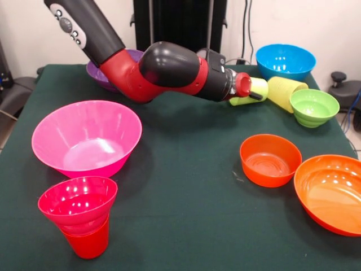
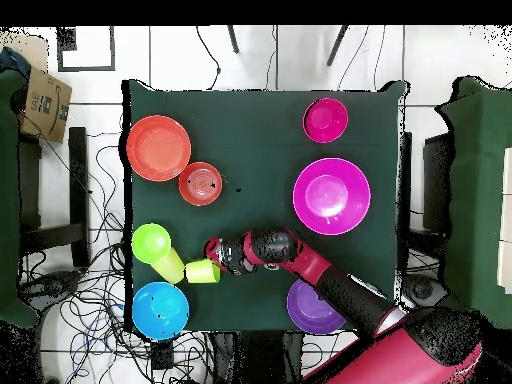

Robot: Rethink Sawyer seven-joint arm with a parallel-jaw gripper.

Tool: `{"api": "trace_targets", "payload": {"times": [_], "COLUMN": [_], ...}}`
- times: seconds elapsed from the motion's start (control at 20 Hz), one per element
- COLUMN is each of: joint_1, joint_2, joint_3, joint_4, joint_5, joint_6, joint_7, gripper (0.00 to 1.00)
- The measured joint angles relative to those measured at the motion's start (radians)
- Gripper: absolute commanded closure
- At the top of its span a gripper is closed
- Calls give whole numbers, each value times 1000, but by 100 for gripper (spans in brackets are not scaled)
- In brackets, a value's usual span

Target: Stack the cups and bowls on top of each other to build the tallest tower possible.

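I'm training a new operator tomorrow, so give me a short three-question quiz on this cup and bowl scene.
1. True or false: the magenta bowl sits on the red cup.
2. Which thing lies on its side at the gripper? A) lime cup B) blue bowl C) small orange bowl
3. Fill in: the arm partly hides the ______ bowl behind it.

Key: 1 true. 2 A. 3 purple.
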Motion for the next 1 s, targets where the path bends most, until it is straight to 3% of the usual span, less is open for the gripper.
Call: {"api": "trace_targets", "payload": {"times": [0.5, 1.0], "joint_1": [53, 262], "joint_2": [-58, -279], "joint_3": [-7, -80], "joint_4": [1, -6], "joint_5": [-6, -44], "joint_6": [7, 68], "joint_7": [0, 0], "gripper": [100, 100]}}
